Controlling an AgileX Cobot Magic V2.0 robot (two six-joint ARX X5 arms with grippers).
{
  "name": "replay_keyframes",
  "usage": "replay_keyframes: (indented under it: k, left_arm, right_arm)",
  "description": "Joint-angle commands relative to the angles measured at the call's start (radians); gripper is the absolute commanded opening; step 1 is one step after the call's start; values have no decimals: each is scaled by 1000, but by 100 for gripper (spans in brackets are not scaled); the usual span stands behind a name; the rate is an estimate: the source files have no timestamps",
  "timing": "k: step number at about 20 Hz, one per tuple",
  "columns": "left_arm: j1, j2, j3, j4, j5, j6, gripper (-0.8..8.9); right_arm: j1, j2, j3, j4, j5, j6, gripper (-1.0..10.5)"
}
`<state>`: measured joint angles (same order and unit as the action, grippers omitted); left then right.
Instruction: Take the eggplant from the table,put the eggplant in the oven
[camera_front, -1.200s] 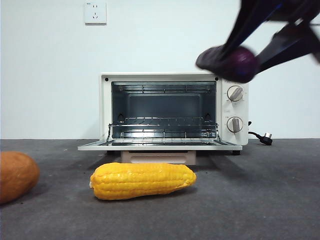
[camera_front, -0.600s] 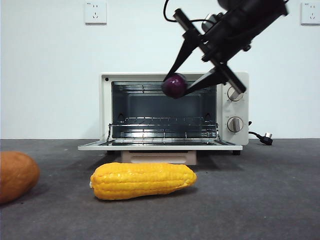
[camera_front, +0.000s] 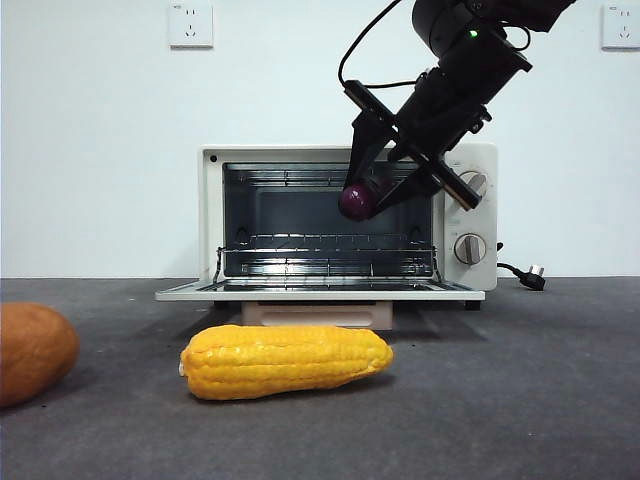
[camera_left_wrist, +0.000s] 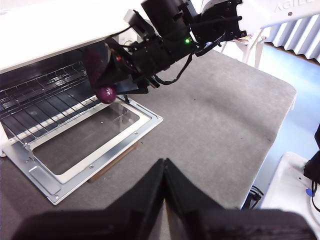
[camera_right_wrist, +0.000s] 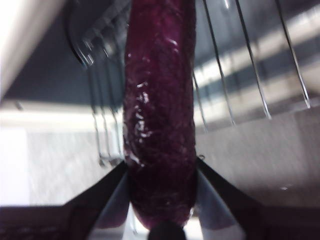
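Observation:
My right gripper (camera_front: 372, 196) is shut on the dark purple eggplant (camera_front: 357, 200), holding it in the mouth of the cream-white oven (camera_front: 215, 215), above the wire rack. Seen from the right wrist, the eggplant (camera_right_wrist: 160, 105) runs lengthwise between the jaws, pointing into the oven cavity. From the left wrist, the same eggplant (camera_left_wrist: 102, 75) and right gripper (camera_left_wrist: 117, 80) hang over the lowered glass door (camera_left_wrist: 85, 137). My left gripper (camera_left_wrist: 164, 165) is shut and empty, back over the grey table (camera_left_wrist: 220, 120).
A yellow corn cob (camera_front: 286, 361) lies on the table in front of the oven door (camera_front: 320, 292). An orange-brown rounded vegetable (camera_front: 32, 350) sits at the left edge. The oven's black cord and plug (camera_front: 524, 275) trail on the right.
The right gripper has carried the eggplant from high on the right, leftward and down, and now deeper into the oven opening. The corn and the orange vegetable have not moved.

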<state>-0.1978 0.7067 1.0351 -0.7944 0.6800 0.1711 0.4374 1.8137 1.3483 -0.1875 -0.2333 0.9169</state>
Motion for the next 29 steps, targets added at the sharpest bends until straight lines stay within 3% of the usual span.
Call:
replay_keyframes:
  k: [1, 5, 9, 12, 15, 18, 29]
  left_arm:
    - [-4, -2, -3, -1, 0, -3, -6]
    - [-4, -2, -3, -3, 1, -3, -6]
    - [-5, -2, -3, -6, 1, -3, -6]
    - [-7, -2, -3, -19, 0, -3, -6]
    - [-9, -2, -3, -28, 0, -2, -6]
    - [-19, -2, -3, -28, 0, 7, -6]
    - [-20, -2, -3, -31, 0, 8, -6]
  right_arm:
    - [2, 9, 0, 17, 43, 32, -11]
    - [2, 30, 0, 24, 108, 33, -10]
    - [7, 70, 0, 84, 108, 38, 8]
    - [14, 104, 0, 136, 132, 51, 168]
    - [16, 121, 0, 161, 158, 51, 170]
    - [16, 121, 0, 181, 182, 49, 326]
    - [28, 108, 0, 174, 133, 48, 350]
